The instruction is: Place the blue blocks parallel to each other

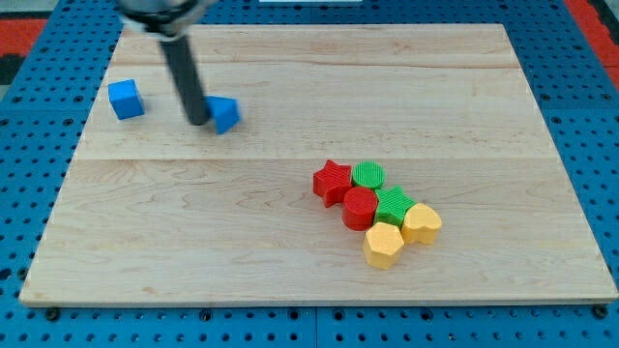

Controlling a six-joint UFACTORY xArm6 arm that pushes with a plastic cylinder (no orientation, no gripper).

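A blue cube lies near the view's upper left of the wooden board. A second blue block, wedge-like in shape, lies to its right. My tip is at the lower end of the dark rod, touching or almost touching the left side of the second blue block. It stands between the two blue blocks, much closer to the right one.
A tight cluster lies right of centre: a red star, a green cylinder, a red cylinder, a green block, a yellow heart and a yellow hexagon. Blue pegboard surrounds the board.
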